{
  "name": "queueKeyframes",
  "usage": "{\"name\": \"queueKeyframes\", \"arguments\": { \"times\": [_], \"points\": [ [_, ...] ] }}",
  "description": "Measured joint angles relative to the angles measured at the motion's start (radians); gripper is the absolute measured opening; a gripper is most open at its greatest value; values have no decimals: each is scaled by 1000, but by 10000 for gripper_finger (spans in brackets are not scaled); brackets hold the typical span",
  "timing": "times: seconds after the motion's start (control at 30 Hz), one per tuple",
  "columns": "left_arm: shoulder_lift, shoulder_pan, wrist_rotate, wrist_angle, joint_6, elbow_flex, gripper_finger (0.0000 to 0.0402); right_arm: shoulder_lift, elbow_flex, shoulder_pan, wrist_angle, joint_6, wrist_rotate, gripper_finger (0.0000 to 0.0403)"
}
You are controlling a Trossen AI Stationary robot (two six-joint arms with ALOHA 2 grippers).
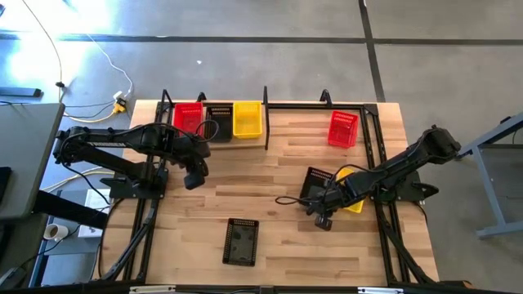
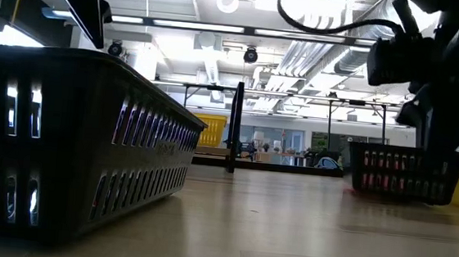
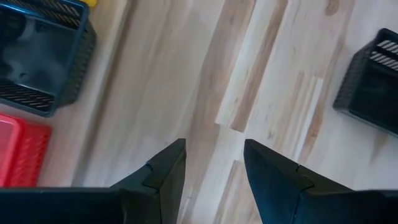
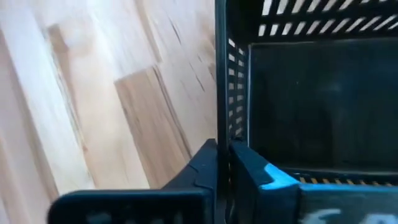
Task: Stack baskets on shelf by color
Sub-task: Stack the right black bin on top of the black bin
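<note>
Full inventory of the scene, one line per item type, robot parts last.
Red baskets: 2; one at the shelf's left end, one on the table at far right.
Black baskets: 3; one on the shelf between red and yellow, one front centre, one at the right gripper.
Yellow baskets: 2; one on the shelf, one under the right arm.
Shelf: 1, pale wood, black frame, far left.
Table: 1, wood.
Left gripper: open, over bare table.
Right gripper: shut on the black basket's wall.

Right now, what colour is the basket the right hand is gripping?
Black. The right hand pinches the black basket by its wall, clearest in the right wrist view.
</note>
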Motion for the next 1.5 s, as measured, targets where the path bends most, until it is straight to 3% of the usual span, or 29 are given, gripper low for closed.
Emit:
{"name": "queueKeyframes", "arguments": {
  "times": [0.27, 0.77, 1.2, 1.5],
  "points": [
    [0, 0, -58, 0, -11, 0, 152, 0, 99, -4, -15, -27, -1, 5],
    [0, 69, -149, 0, -79, 0, 152, 0, 512, -162, -228, -186, 116, 1],
    [0, 128, -155, 0, -159, 0, 152, 0, 800, -372, -171, -504, 279, 0],
    [0, 129, -155, 0, -142, 0, 152, 0, 867, -521, 10, -726, 272, 0]
  ]
}}
